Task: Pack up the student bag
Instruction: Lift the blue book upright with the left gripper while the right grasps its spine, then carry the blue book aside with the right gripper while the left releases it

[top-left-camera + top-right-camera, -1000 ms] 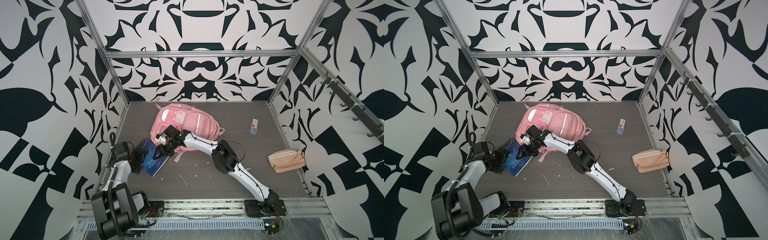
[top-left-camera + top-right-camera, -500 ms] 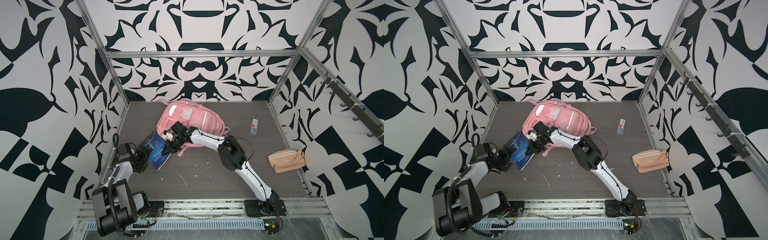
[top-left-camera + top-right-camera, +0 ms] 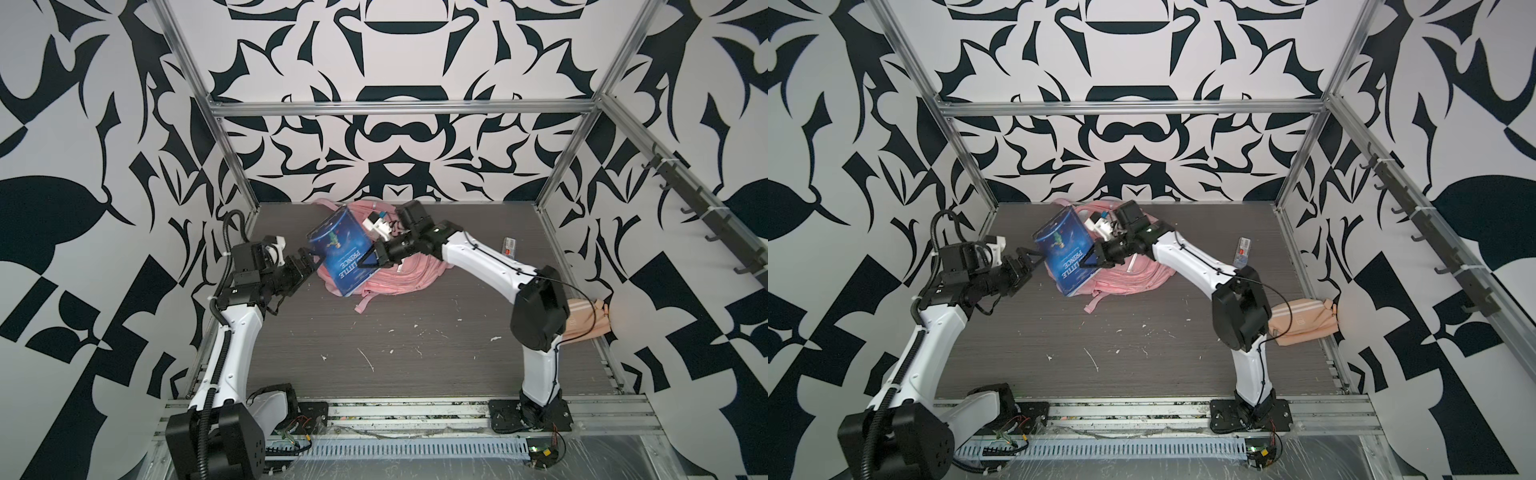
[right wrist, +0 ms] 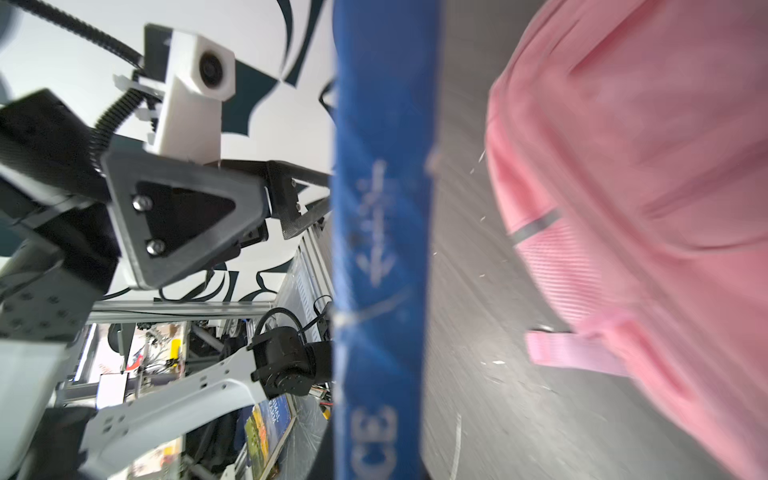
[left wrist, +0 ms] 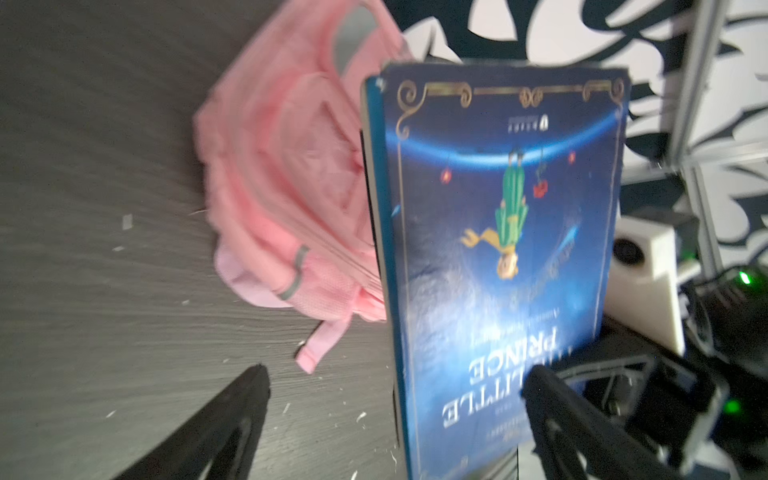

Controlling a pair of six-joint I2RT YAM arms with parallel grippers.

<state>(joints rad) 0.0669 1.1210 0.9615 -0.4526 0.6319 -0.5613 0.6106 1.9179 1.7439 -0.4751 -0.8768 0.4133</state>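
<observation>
Book (image 3: 345, 249) now stands raised over the bag (image 3: 411, 278), right claw (image 3: 368, 264) clamping it, left claw (image 3: 311, 261) wide; I must find the opening.

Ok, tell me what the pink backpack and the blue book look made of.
The student bag: soft matte pink fabric, seemingly; it slumps and creases. The blue book: probably paper with a glossy card cover; light sheens off it.

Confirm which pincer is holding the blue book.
The right pincer, shut on the blue book. The left pincer stands wide open beside the book, gripping nothing.
</observation>
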